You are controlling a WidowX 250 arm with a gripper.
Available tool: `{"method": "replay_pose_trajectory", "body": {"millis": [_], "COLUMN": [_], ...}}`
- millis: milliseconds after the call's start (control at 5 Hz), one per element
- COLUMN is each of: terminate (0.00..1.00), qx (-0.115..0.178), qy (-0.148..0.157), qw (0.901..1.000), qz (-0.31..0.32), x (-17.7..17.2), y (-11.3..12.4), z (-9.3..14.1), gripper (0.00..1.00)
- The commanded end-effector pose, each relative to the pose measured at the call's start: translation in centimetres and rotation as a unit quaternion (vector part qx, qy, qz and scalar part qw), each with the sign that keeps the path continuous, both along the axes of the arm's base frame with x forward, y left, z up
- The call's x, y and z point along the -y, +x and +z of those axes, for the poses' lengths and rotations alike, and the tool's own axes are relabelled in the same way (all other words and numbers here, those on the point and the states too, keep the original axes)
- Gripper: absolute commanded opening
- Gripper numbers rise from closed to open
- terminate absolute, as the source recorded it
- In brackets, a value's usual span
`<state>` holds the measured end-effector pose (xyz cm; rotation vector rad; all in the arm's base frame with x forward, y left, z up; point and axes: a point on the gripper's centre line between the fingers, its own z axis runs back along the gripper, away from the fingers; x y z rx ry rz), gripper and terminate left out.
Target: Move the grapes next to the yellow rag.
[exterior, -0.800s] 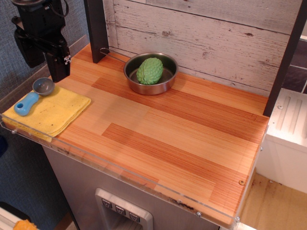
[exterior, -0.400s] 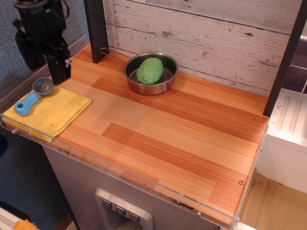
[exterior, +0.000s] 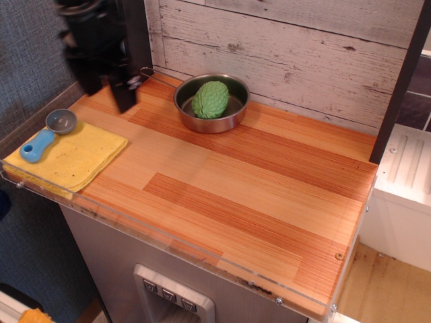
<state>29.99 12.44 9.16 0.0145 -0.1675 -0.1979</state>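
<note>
The grapes (exterior: 211, 99), a light green bumpy toy, sit inside the steel bowl (exterior: 230, 118) near the back wall (exterior: 303, 47), well apart from the yellow rag (exterior: 71, 158), which lies flat at the counter's left front corner by the clear edge guard (exterior: 168, 239). A broad stretch of bare wooden countertop (exterior: 249, 195) lies open between bowl and rag and out to the right, while a blue-handled grey scoop (exterior: 47, 134) rests half on the rag's far edge. The gripper (exterior: 121, 91) hangs blurred above the back-left of the counter, beside a dark post (exterior: 137, 40) and left of the bowl, holding nothing that shows, and whether its jaws are apart or together I cannot tell.
</note>
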Motion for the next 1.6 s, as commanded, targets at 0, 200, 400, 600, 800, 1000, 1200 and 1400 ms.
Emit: {"method": "replay_pose_trajectory", "body": {"millis": [0, 200, 400, 600, 800, 1000, 1200, 1400], "terminate": [0.0, 0.0, 0.0, 0.0, 0.0, 0.0, 0.0, 0.0], "qx": [0.059, 0.058, 0.036, 0.01, -0.028, -0.048, -0.041, -0.027], "qy": [-0.019, -0.019, -0.006, 0.012, 0.034, 0.038, 0.031, 0.029], "qw": [0.9974, 0.9948, 0.9932, 0.9935, 0.993, 0.9931, 0.994, 0.9954], "qz": [0.038, 0.082, 0.11, 0.113, 0.11, 0.1, 0.097, 0.087], "x": [4.8, 5.5, 5.3, 4.7, 4.2, 4.5, 5.3, 5.7], "y": [6.2, 9.0, 10.7, 11.0, 10.4, 9.5, 9.2, 9.5], "z": [2.6, 2.7, 1.4, -0.2, -2.1, -3.4, -4.0, -4.1], "gripper": [1.0, 1.0, 1.0, 1.0, 1.0, 1.0, 1.0, 1.0]}}
